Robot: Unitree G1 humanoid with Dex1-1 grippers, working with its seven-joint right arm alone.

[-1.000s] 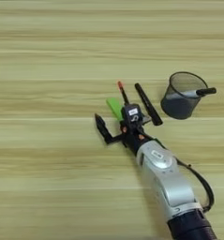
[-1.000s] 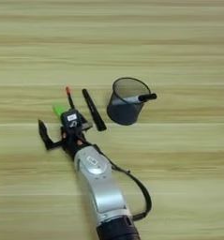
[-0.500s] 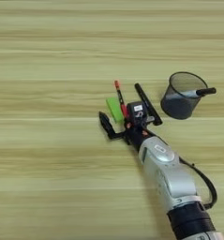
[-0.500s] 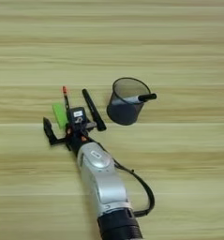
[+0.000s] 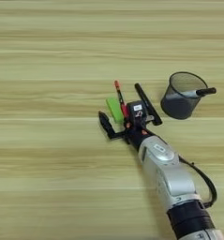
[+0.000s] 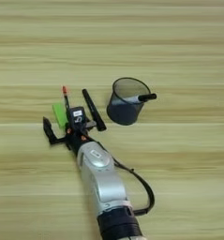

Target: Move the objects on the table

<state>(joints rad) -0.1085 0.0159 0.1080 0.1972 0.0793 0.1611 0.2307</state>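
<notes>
End effector at the green block, mid-tabletop.

I see my end effector spread wide, left finger just left of the green block, which seems unheld; the orange-tipped pen, black marker and mesh cup lie rightward, so closing could nudge the pen.

On the wood-grain table, well away from every edge, a bright-green block lies flat beside a thin orange-red-tipped pen. A long black marker lies slanted to their right. The upright mesh pen cup holds another marker.
</notes>
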